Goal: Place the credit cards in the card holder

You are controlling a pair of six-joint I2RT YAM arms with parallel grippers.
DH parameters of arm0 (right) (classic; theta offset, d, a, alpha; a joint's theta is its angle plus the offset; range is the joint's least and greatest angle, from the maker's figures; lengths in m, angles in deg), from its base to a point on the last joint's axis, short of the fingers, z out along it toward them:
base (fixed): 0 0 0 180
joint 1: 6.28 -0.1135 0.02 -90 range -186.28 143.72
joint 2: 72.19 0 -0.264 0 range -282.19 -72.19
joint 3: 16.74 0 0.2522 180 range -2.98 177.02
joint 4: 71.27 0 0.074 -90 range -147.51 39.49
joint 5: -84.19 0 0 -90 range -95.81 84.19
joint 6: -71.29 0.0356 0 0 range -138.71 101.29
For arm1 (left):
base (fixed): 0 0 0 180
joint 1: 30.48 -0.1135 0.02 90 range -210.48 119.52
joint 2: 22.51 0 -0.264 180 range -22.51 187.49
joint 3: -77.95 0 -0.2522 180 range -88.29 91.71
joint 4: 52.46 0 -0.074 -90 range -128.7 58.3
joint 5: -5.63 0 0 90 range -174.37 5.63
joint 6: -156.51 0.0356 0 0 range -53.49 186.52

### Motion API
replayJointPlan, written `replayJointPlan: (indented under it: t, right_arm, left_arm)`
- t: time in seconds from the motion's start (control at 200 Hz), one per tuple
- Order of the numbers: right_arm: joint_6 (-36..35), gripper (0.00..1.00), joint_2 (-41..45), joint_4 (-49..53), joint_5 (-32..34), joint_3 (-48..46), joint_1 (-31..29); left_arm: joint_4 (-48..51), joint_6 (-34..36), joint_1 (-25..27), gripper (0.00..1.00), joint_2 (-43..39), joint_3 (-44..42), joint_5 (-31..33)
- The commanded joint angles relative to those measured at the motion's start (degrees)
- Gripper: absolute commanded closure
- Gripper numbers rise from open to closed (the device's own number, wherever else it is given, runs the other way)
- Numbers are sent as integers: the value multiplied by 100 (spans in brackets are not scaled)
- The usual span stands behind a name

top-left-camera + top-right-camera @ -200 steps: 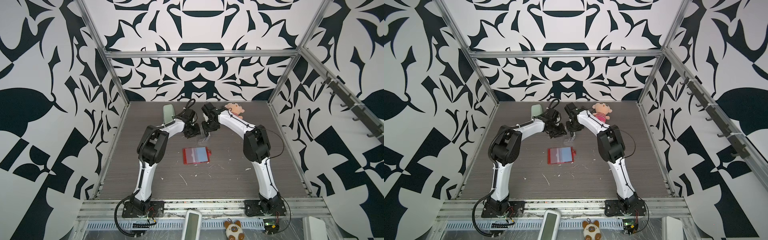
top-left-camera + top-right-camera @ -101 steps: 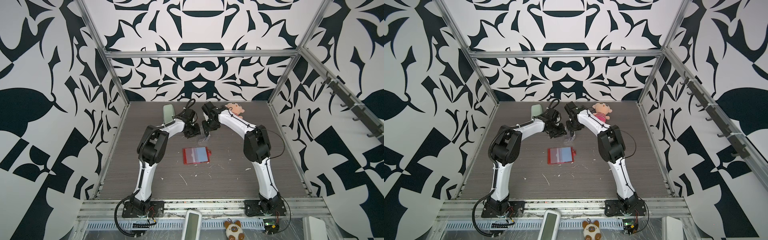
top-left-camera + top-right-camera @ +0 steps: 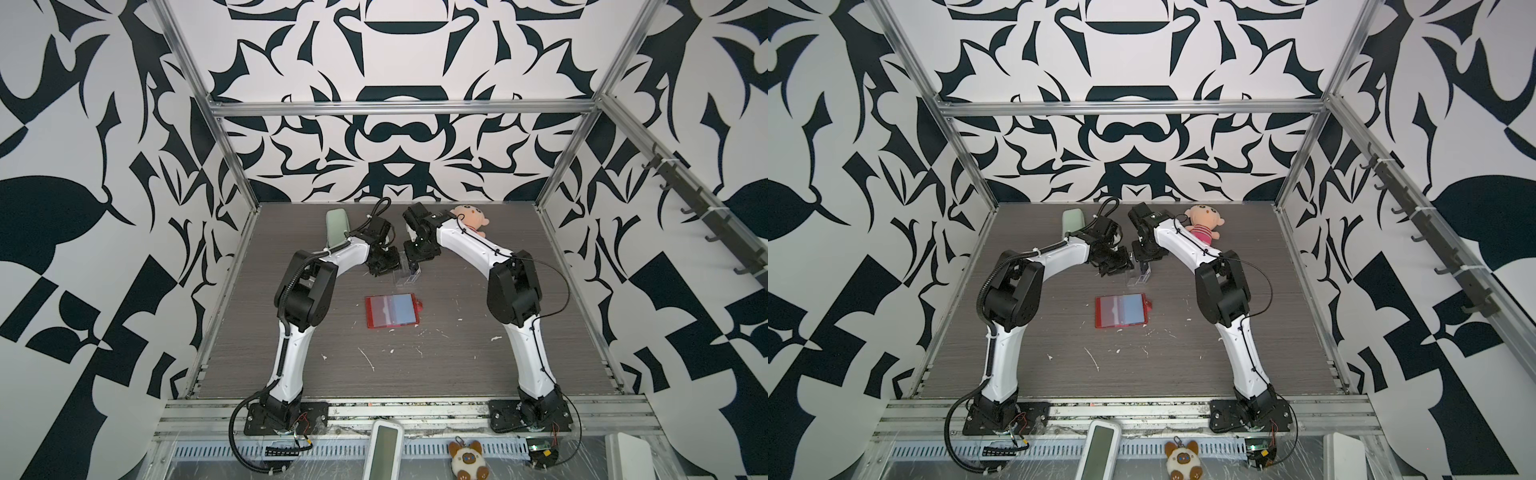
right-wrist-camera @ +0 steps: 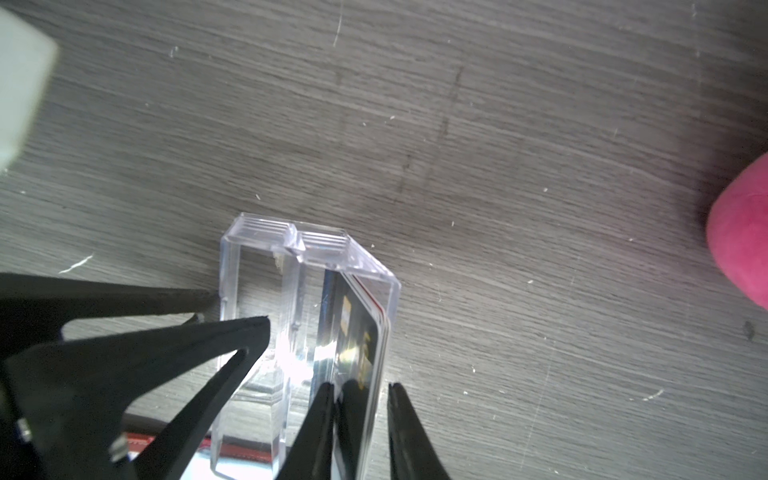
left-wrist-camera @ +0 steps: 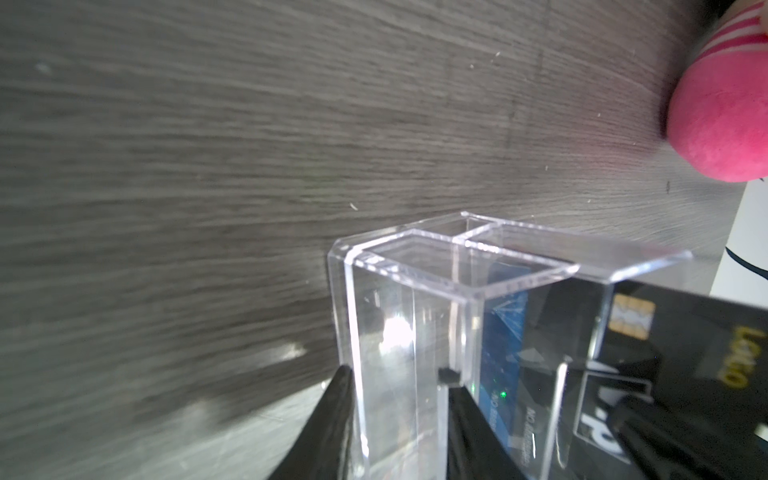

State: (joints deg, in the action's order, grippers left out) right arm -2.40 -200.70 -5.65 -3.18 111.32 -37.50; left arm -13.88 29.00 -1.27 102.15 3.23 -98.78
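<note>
**Two arms at one clear acrylic box.** The clear acrylic box point(image 3: 406, 277) stands near the back of the table point(image 3: 457, 365), just beyond the card holder point(image 3: 390, 311). The box has two compartments: one is empty and one holds the credit cards point(image 4: 361, 328) upright on edge.

At least three cards can be counted there:
- a blue card point(image 5: 505, 328);
- a black card point(image 5: 685, 332) with a gold chip and gold lettering;
- a pale card point(image 4: 381, 320) with a red line along its rim.

**Left gripper** point(image 5: 397, 376): the jaws stand at moderate width, one finger on each side of the empty compartment, clamped on the box.

**Right gripper** point(image 4: 365, 386): the jaws are narrow and straddle the top edge of the card stack. Whether they pinch a card cannot be told.

**Card holder:** one red booklet lies open and flat at mid-table, apart from both grippers. In both top views one blue-grey card point(image 3: 1133, 308) fills its right-hand page, while the left-hand page shows a pale pinkish-grey sleeve.

**Also present:**
- one pale green case point(image 3: 336, 226) at the back, behind the left arm;
- one plush doll point(image 3: 1202, 226) at the back, beside the right arm;
- one cat plush point(image 3: 465, 459) off the table, at the front rail.
</note>
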Motion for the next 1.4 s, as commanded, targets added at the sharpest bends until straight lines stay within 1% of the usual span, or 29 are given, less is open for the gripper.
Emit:
replayJointPlan:
  t: [0.0, 0.37, 0.45, 0.665, 0.745, 0.795, 1.18, 1.395]
  right_arm:
    - [-43, 78, 468, 248, 255, 224, 17]
    - [-52, 85, 502, 275, 282, 253, 3]
    - [-65, 92, 487, 273, 273, 259, 3]
    - [-58, 94, 469, 312, 255, 269, 0]
    - [-65, 99, 484, 314, 248, 260, -4]
    - [-68, 99, 498, 311, 246, 254, 4]
    - [-60, 100, 517, 296, 233, 201, 2]
    - [-52, 88, 551, 308, 281, 204, 0]
  left_arm:
    - [372, 8, -47, 64, 386, -49, 285]
    - [371, -1, -47, 64, 401, -45, 281]
    - [374, -1, -47, 64, 392, -41, 282]
    - [361, -10, -47, 64, 410, -53, 281]
    - [363, -10, -47, 64, 412, -58, 281]
    - [365, -9, -45, 64, 409, -63, 270]
    - [350, -10, -47, 64, 384, -88, 259]
    - [350, -18, -47, 64, 388, -75, 259]
